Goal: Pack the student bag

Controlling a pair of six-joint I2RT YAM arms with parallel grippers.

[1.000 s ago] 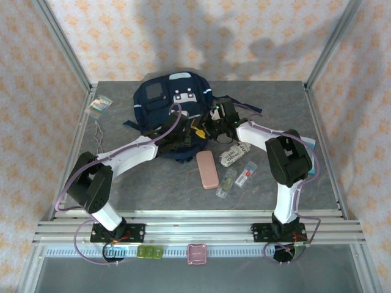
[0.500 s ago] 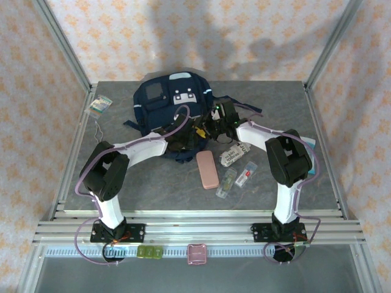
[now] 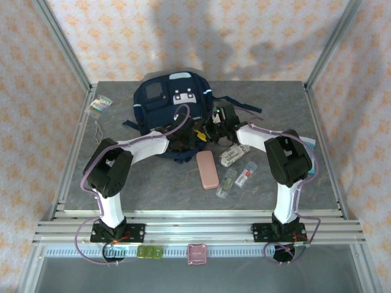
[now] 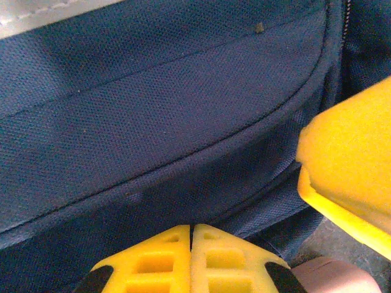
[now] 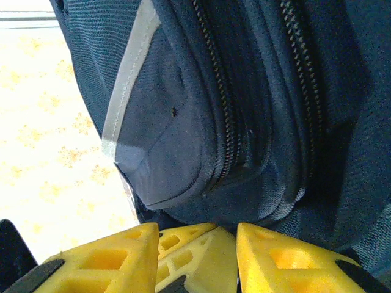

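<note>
The student bag (image 3: 171,107), a navy backpack with light patches, lies at the back of the table. Both grippers meet at its near right edge. My left gripper (image 3: 197,134) is shut, its yellow fingertips (image 4: 191,235) pressed together against the navy fabric (image 4: 153,110) below a curved seam. I cannot see whether any cloth is pinched. My right gripper (image 3: 211,130) faces it, jaws apart beneath the bag's zipped side (image 5: 244,122). The left gripper's fingers (image 5: 195,250) sit between the right gripper's (image 5: 195,231) fingertips.
A pink case (image 3: 208,169) lies just in front of the bag. To its right are a white rolled packet (image 3: 234,154) and two clear packets (image 3: 228,182) (image 3: 247,173). A small card pack (image 3: 99,105) sits far left, and dark straps (image 3: 244,110) trail to the right.
The left arm's elbow has swung inward and risen, folding the arm up while its gripper stays at the bag's edge. The right arm has hardly moved.
</note>
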